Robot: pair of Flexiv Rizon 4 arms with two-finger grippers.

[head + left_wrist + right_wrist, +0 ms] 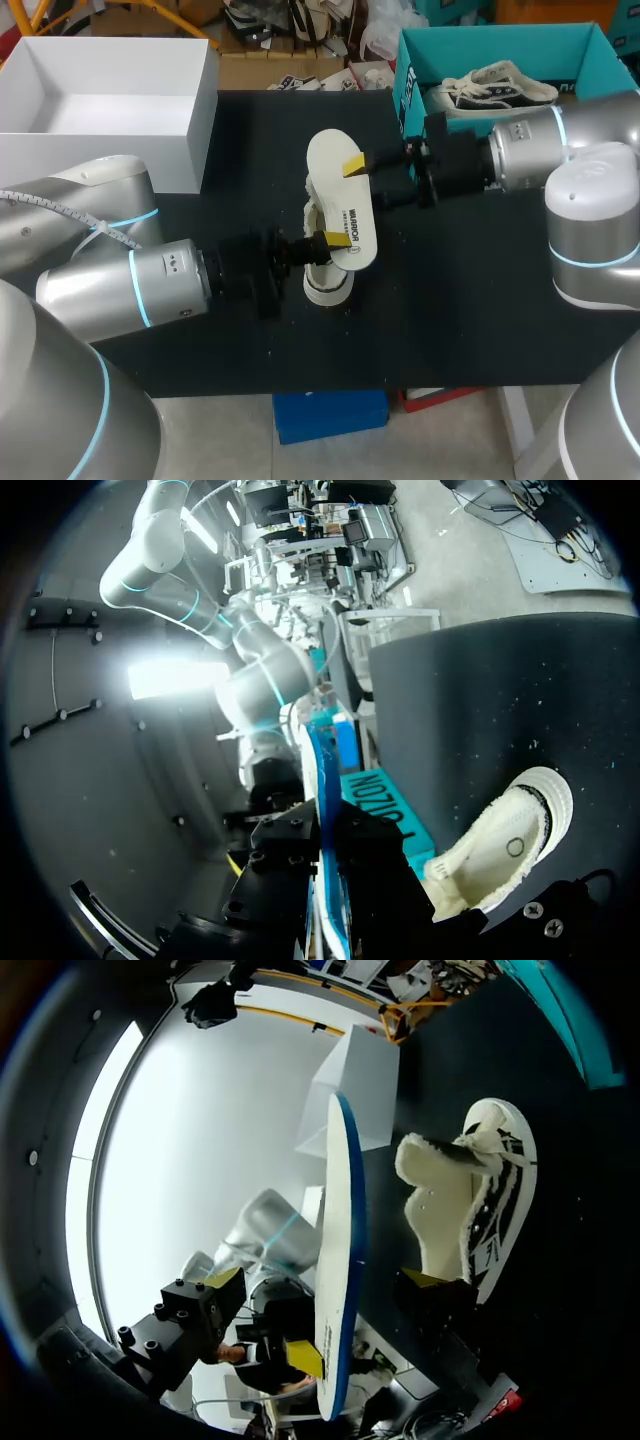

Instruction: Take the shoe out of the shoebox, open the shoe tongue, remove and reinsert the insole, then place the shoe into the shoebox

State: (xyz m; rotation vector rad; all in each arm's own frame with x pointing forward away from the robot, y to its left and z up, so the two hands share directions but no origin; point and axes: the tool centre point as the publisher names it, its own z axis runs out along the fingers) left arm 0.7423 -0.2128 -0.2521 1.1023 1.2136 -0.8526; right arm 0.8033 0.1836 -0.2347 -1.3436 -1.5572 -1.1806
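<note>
My right pincer grips the insole at its far end; my left pincer seems clamped on the near end. That holds it level above the shoe on the table, ready for reinserting.

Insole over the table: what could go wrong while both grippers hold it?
The left gripper and right gripper both pinch the insole; uneven pulls could bend it or let it slip. The shoe beneath looks unheld, so it might shift during reinsertion.
</note>
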